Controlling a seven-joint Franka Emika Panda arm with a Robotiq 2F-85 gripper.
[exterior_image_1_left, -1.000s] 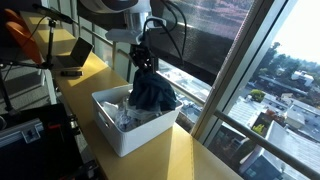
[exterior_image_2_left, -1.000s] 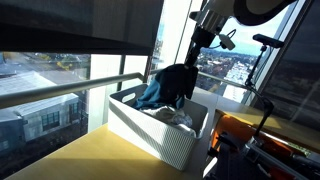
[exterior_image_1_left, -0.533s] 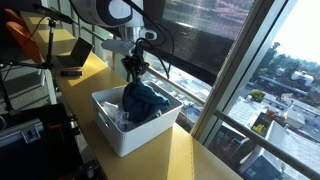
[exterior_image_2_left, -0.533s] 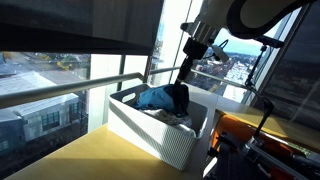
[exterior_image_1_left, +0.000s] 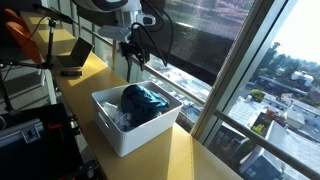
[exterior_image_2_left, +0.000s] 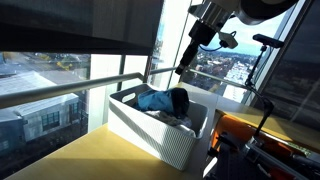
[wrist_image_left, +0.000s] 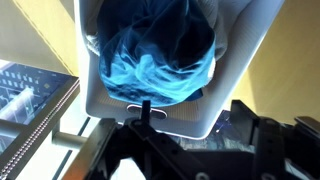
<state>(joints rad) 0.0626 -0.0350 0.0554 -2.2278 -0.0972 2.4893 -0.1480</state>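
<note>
A crumpled blue cloth (exterior_image_1_left: 145, 100) (exterior_image_2_left: 160, 100) lies in a white slatted basket (exterior_image_1_left: 125, 140) (exterior_image_2_left: 150, 135) on the yellow wooden counter by the window. My gripper (exterior_image_1_left: 133, 62) (exterior_image_2_left: 183, 68) hangs above the basket's far side, clear of the cloth. In the wrist view the blue cloth (wrist_image_left: 150, 55) fills the basket (wrist_image_left: 232, 60) below me. There my gripper (wrist_image_left: 198, 115) stands open, its dark fingers wide apart with nothing between them. Some pale fabric shows in the basket beneath the blue cloth.
A laptop (exterior_image_1_left: 72, 55) sits farther along the counter (exterior_image_1_left: 190, 160). Window frames and a rail (exterior_image_1_left: 225, 90) run close beside the basket. Stands, cables and an orange object (exterior_image_1_left: 15, 30) crowd the room side; orange chairs stand past the basket.
My gripper held the blue cloth over the basket, opened and let it go. The cloth now lies slumped in the basket.
</note>
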